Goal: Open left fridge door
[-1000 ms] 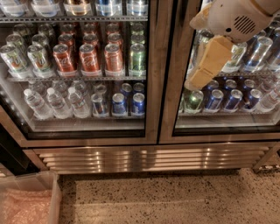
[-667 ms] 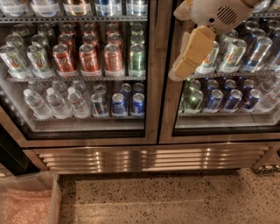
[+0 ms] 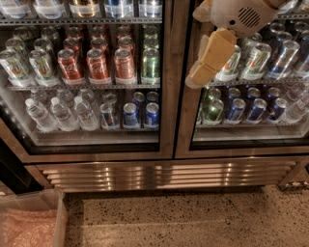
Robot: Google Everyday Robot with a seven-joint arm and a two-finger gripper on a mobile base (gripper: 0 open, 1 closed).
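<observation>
**Tool position.** The tool (image 3: 199,75) hangs in front of the right door (image 3: 251,96), over the left edge of its glass. Its tip is level with the shelf of green-white cans.

**Tool state.** It cannot be told from this view whether the tool is open or closed. No object is seen held in it.

**Target position.** The left fridge door (image 3: 96,77) lies to the left of the tool. Its long axis is vertical. Its near steel stile stands just beside the tool tip, across the seam between the two doors. Red cola cans (image 3: 96,62) and water bottles (image 3: 58,113) show through its glass. No handle is discernible.

**Arm pose.** The white wrist housing (image 3: 241,14) sits above and to the right of the tool. The tool slants from it down and to the left, toward the seam.

**Assessment.** The coming move probably requires a short leftward shift to engage the stile edge.
</observation>
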